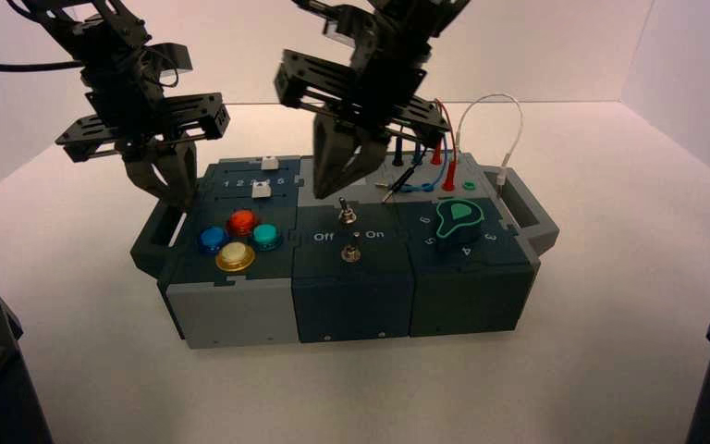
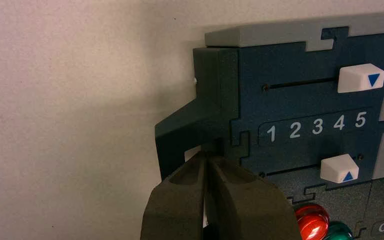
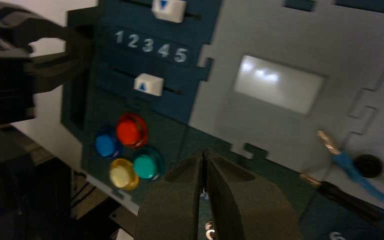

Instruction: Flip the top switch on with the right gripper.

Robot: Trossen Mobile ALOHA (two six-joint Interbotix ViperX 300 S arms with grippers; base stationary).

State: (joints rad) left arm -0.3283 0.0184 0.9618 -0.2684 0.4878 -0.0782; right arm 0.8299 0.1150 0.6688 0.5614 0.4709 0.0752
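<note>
The right claw (image 1: 321, 196), closed and empty, was above the box's (image 1: 231, 314) middle, near the top switch (image 1: 347, 214). The approach seemed in hand; next it needed lowering to the lever. The left claw (image 1: 182, 207) waited, closed, by the box's left edge.

Four coloured buttons (image 1: 242, 222), two sliders (image 1: 262, 190), two toggles (image 1: 347, 215), one knob (image 1: 460, 220).
</note>
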